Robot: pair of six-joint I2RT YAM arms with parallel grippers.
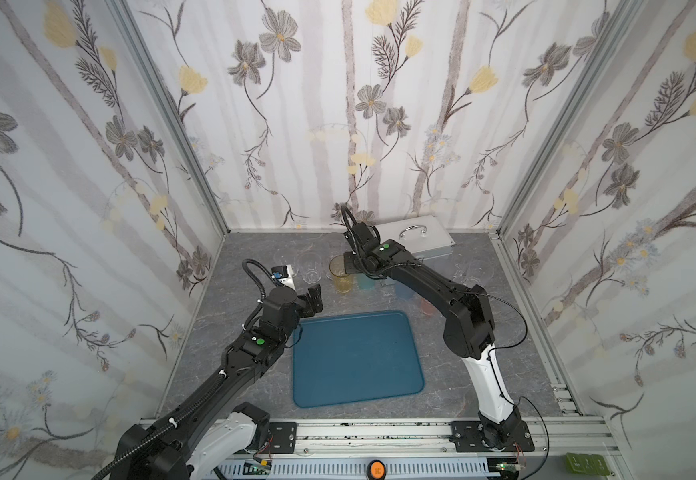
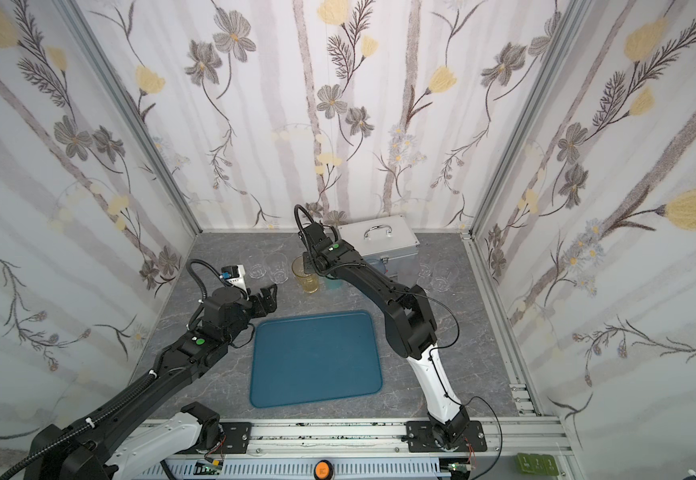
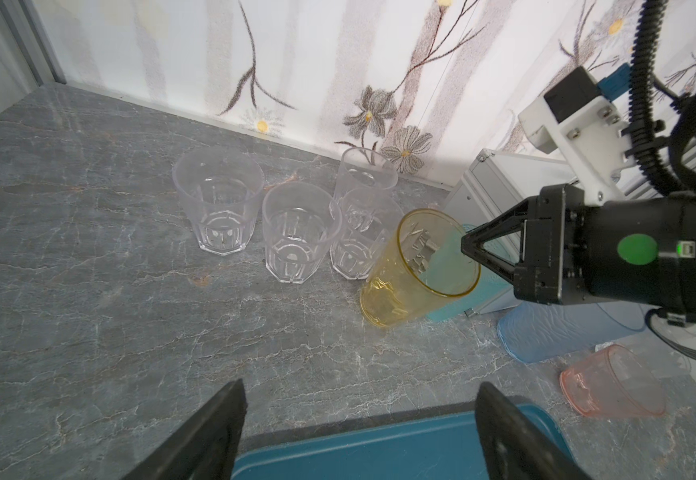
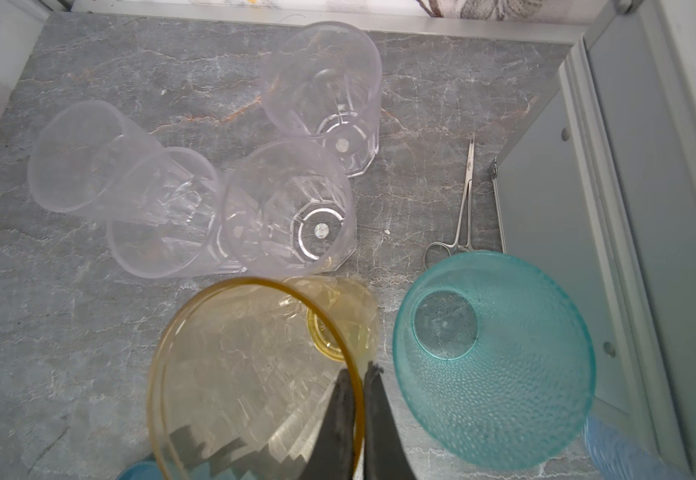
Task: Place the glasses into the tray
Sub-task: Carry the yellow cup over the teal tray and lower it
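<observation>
A tall yellow glass [image 1: 341, 274] [image 2: 306, 276] stands behind the teal-blue tray [image 1: 358, 361] [image 2: 315, 357]. My right gripper [image 4: 360, 370] is shut on its rim, one finger inside and one outside the wall [image 3: 417, 270]. A teal glass [image 4: 496, 365] stands right beside it. Several clear glasses [image 3: 219, 203] [image 4: 288, 208] cluster to the left of the yellow one. A blue glass [image 3: 566, 332] and a short pink glass [image 3: 612, 382] sit under my right arm. My left gripper [image 3: 360, 386] [image 1: 315, 293] hangs open and empty over the tray's far left corner.
A silver metal case [image 1: 417, 237] [image 2: 379, 239] with a handle stands against the back wall. Thin metal scissors [image 4: 462, 208] lie on the table beside it. More clear glasses [image 2: 444, 274] stand at the back right. Papered walls close in three sides.
</observation>
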